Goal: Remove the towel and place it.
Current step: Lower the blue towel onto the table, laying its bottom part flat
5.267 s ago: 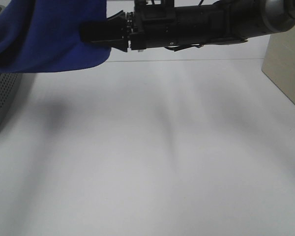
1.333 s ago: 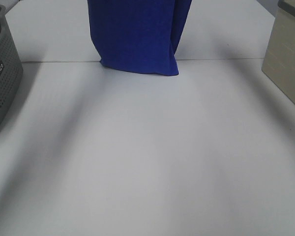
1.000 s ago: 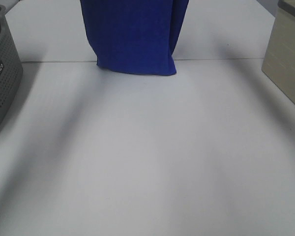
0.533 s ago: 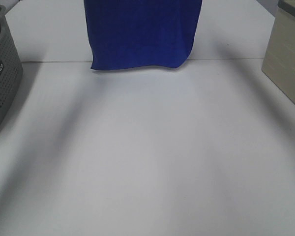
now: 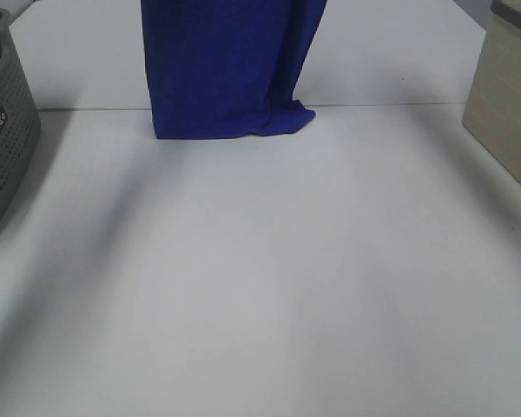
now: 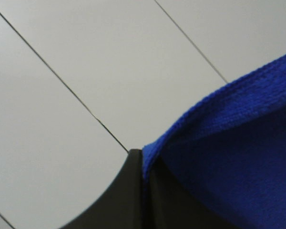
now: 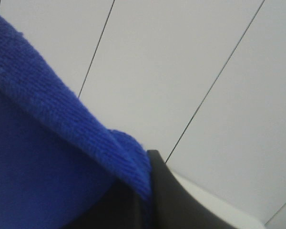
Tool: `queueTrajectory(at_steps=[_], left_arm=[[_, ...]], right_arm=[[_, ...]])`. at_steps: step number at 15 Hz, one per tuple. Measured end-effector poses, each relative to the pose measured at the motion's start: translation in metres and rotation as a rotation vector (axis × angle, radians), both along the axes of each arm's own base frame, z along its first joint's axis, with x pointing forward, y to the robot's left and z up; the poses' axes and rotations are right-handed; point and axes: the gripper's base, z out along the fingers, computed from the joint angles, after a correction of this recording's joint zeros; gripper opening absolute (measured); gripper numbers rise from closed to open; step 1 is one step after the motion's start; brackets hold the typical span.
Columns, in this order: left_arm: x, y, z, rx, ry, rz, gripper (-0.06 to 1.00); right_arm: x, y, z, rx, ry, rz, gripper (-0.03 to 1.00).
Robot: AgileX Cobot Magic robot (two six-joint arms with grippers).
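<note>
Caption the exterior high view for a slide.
Blue towel hanging down toward the white table, grey basket at left.

On my high feed the towel (image 5: 226, 69) was a deep, plain royal blue. The table (image 5: 286, 287) read off-white with soft grey shadows. The basket (image 5: 2, 148) was mid-grey, dotted with rows of small holes, and had a dark label lettered white. The box (image 5: 508, 104) was pale beige, faintly gridded. Left gripper (image 6: 144, 191) and right gripper (image 7: 145, 200) looked black. The wall panels (image 6: 86, 71) were white with thin dark seams.
</note>
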Motion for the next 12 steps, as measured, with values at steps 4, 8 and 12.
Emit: queueTrajectory(at_steps=[4,8,12], left_arm=[[-0.021,0.000,0.007,-0.026,0.323,-0.057,0.00],[-0.073,0.020,0.027,-0.123,0.758,0.081,0.00],[-0.100,0.024,0.046,-0.227,0.849,0.120,0.00]], right_arm=[[-0.043,-0.003,0.027,0.007,0.289,0.082,0.02],[-0.099,-0.002,0.050,0.000,0.585,0.228,0.02],[-0.122,-0.001,0.054,-0.013,0.714,0.310,0.02]])
